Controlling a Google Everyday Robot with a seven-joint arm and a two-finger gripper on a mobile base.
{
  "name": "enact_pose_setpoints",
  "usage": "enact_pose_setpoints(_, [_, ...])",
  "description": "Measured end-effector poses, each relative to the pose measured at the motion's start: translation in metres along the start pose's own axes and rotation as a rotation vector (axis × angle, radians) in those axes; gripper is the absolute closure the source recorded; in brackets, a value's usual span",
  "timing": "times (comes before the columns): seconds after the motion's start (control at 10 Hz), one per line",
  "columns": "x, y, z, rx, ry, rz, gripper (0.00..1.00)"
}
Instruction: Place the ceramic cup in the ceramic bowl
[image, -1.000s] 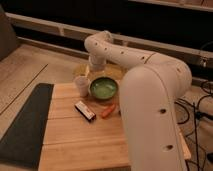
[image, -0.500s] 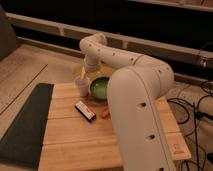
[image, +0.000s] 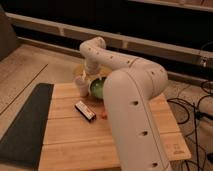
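You can read no text here. A small mark (image: 176, 146) on the bench (image: 75, 145) corner and the box (image: 85, 110) label are illegible. Your claw (image: 83, 79) hangs over the cup (image: 81, 89), beside the bowl (image: 98, 90).

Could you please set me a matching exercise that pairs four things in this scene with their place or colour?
Things:
1. ceramic cup
2. ceramic bowl
3. mat
4. pincer

Descriptions:
A. dark, at the left side of the wooden table
B. glossy green, partly hidden by the arm
C. just above the cup, near the table's far edge
D. pale cream, just left of the bowl

Pairs: 1-D, 2-B, 3-A, 4-C.
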Motion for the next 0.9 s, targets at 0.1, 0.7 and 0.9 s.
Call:
enact_pose_setpoints(0.1, [0.001,-0.003,0.003,0.001,0.000,0.006,0.35])
enact_pose_setpoints(0.7, [-0.004,0.002,0.018,-0.017,-0.021,-0.008,0.35])
enact_pose_setpoints(0.9, [-0.008,0.002,0.021,-0.003,-0.032,0.013,0.35])
